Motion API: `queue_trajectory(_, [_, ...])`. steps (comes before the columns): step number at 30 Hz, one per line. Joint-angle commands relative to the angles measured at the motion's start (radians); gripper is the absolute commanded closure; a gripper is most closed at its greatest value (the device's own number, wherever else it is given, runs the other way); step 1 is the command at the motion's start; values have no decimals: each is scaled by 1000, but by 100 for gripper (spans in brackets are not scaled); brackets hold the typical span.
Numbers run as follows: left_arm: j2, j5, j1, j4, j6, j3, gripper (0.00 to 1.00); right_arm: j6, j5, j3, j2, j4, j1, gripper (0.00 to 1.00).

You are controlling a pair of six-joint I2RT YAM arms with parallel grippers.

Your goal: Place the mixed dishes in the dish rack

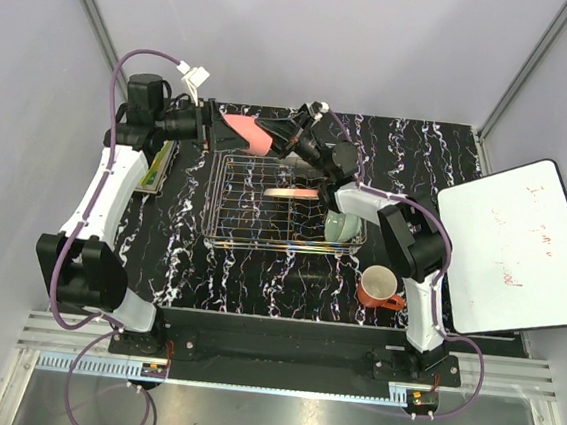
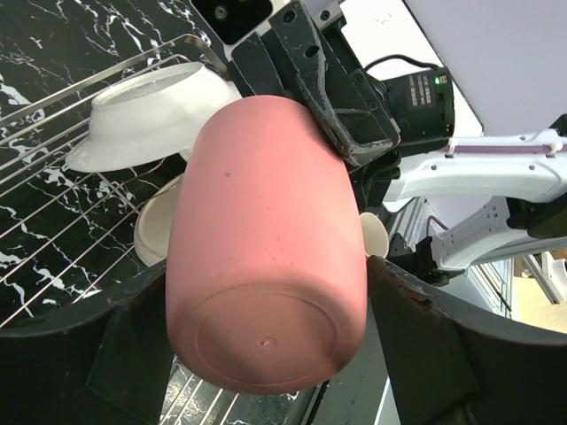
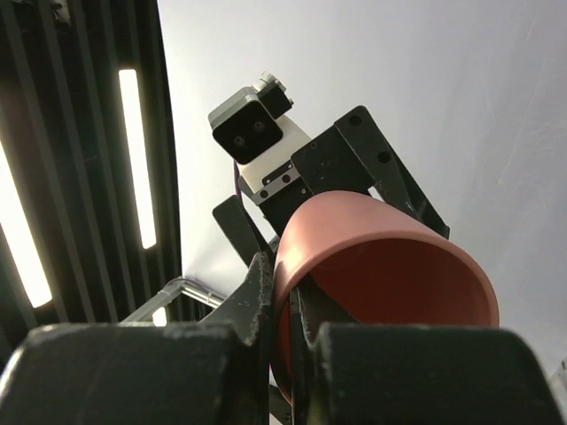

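Revealing pink cup [image 2: 266, 248] underside: left wrist view alone.

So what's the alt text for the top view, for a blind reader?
The left gripper and right gripper hold one pink cup above the far edge of a wire dish rack. The rack holds a peach plate and pale green bowl; an orange mug sits outside.
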Motion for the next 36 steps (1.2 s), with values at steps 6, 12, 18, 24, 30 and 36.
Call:
queue_trajectory(6, [-32, 2, -5, 77, -22, 8, 46, 40, 41, 46, 30, 225, 25, 100])
queue_trajectory(12, [-40, -6, -5, 79, -27, 11, 90, 44, 35, 43, 39, 207, 39, 100])
queue_trajectory(18, [-58, -29, -4, 68, -13, -3, 96, 34, 15, 12, 20, 182, 36, 100])
queue_trajectory(24, [-54, -30, -4, 77, -33, 7, 26, 34, 20, 12, 19, 179, 36, 100])
queue_trajectory(30, [-52, -27, -4, 80, -45, 2, 4, 34, 30, 11, 19, 204, 36, 100])
queue_trajectory(36, [-48, -16, -4, 86, -51, -3, 4, 40, 43, 28, 27, 221, 37, 100])
